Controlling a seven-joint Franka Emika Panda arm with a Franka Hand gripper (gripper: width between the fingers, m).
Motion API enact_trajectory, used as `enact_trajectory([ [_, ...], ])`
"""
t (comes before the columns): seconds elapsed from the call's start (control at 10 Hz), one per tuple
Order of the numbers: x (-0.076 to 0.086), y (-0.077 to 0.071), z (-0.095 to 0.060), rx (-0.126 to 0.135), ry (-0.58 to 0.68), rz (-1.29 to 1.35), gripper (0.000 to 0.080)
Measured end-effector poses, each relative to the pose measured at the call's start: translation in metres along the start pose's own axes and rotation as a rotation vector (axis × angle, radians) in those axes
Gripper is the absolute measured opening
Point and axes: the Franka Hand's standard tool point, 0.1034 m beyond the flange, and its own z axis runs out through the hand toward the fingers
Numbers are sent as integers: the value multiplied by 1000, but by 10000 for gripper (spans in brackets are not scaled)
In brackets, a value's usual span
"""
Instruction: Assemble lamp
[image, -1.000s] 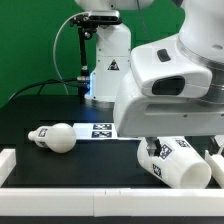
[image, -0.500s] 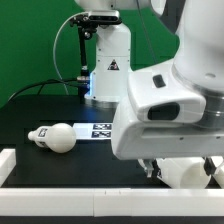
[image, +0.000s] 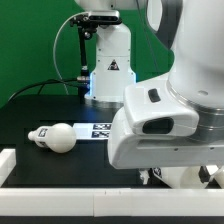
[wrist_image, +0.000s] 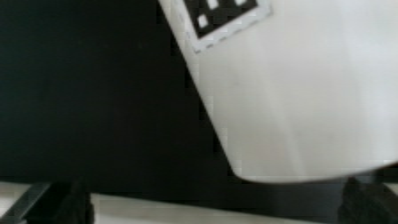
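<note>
Wrist view: the lamp shade (wrist_image: 285, 100) fills the right half of the frame, a matte white tapered body lying over the black table (wrist_image: 89, 100). One black-and-white tag (wrist_image: 222, 18) shows on its wall at the far end of the view. The shade's other end sits between the two dark fingers (wrist_image: 50, 205).

Gripper (wrist_image: 214, 203): the jaws stand wide, one finger on each side of the shade's end. We see a dark gap between the shade and the one finger. The other finger sits right at the shade's edge, and we cannot tell whether it touches. Nothing is clamped.

Exterior view: the arm (image: 170, 110) is low over the table at the exterior view's right. Its bulky white hand housing blocks almost all of the shade from this camera. Only a scrap of white shows under the housing, and we can just make out the fingers there.

The bulb (image: 57, 137) lies on its side on the table at the exterior view's left, well apart from the arm. Its neck points to the exterior view's left and its rounded end to the right. The rounded end is just beside the marker board (image: 100, 130), which lies flat behind it. We cannot tell whether they touch.

A white rail (image: 60, 175) runs along the table's near edge.
</note>
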Motion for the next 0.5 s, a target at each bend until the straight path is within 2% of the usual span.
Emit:
enact_trajectory([
  [0.2, -10, 4, 12, -3, -57, 7, 700],
  [0.4, -10, 4, 13, -3, -63, 6, 700],
  [0.5, -24, 4, 19, -2, -160, 7, 700],
])
